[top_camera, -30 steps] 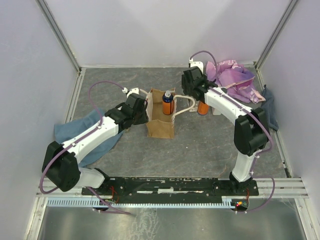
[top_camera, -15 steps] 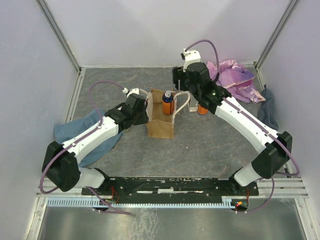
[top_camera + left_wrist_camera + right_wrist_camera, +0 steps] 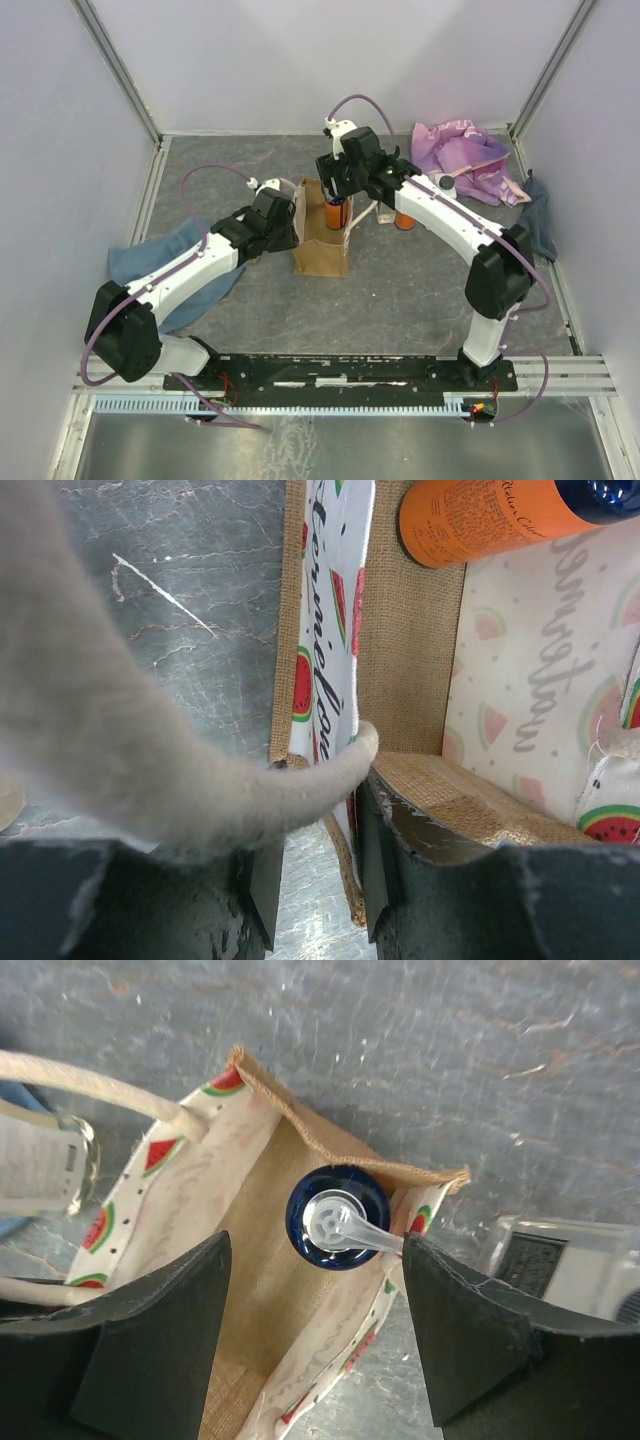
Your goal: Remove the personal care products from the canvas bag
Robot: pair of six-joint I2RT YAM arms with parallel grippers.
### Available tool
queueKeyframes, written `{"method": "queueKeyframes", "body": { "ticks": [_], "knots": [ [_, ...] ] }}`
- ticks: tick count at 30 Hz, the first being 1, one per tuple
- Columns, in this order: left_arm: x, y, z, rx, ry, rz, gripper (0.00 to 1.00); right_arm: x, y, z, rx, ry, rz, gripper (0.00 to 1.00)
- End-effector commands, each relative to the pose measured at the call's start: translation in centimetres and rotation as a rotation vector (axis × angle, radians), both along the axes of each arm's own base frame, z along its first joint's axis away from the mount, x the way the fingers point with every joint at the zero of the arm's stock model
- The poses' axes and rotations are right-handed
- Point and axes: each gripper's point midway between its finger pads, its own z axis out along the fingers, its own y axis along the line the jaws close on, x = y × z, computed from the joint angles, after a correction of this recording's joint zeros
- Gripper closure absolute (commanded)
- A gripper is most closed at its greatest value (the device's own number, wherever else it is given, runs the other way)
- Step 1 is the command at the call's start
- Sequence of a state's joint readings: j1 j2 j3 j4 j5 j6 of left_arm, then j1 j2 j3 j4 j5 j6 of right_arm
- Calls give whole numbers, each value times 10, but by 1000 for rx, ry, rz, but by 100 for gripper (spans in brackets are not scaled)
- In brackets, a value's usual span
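From above, the tan-brown boxy canvas bag (image 3: 322, 252) is seen upright on the grey table (image 3: 420, 290). An orange plastic pump bottle with a dark blue cap (image 3: 335, 214) stands inside it, in its far right corner. The left gripper (image 3: 287, 228) is set at the bag's left wall, and the right gripper (image 3: 338, 188) is poised over its mouth. A second orange bottle (image 3: 404, 218) stands outside, just right of the bag.

In the left wrist view, the left gripper (image 3: 315, 850) is partly open around the bag's rim, where the cream looped handle (image 3: 150, 750) is attached.

In the right wrist view, the right gripper (image 3: 318, 1250) is wide open with nothing held, its fingers (image 3: 160, 1340) straddling the cap from above. The bottle is judged light, rigid and smooth, so slippery. The thin pump spout is a poor hold, and the cap or the neck beneath it is better gripped. The soft bag could lift with the bottle.
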State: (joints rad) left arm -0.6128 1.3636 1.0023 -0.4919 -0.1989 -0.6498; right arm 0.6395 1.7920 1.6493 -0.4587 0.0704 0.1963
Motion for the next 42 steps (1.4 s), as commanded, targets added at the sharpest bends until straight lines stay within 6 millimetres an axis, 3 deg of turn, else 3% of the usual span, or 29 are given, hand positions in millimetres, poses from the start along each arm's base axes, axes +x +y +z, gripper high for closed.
{"method": "queueKeyframes", "body": {
  "ticks": [1,16,29,36,39,42],
  "knots": [
    [-3,-1,-1,6,18,-14,60,3,7,-5,7,15,25,23],
    [3,-6,-5,17,27,-30,60,-2,14,-71,-56,148,56,24],
    [5,-6,-4,26,27,-34,60,10,21,-104,-106,177,47,24],
    [4,-7,-7,27,36,-38,60,16,25,-86,-81,93,55,41],
    [4,-6,-6,30,33,-36,60,14,23,-63,-53,40,45,46],
    [4,-4,-6,35,31,-34,60,10,22,-25,0,-32,40,49]
  ]
}}
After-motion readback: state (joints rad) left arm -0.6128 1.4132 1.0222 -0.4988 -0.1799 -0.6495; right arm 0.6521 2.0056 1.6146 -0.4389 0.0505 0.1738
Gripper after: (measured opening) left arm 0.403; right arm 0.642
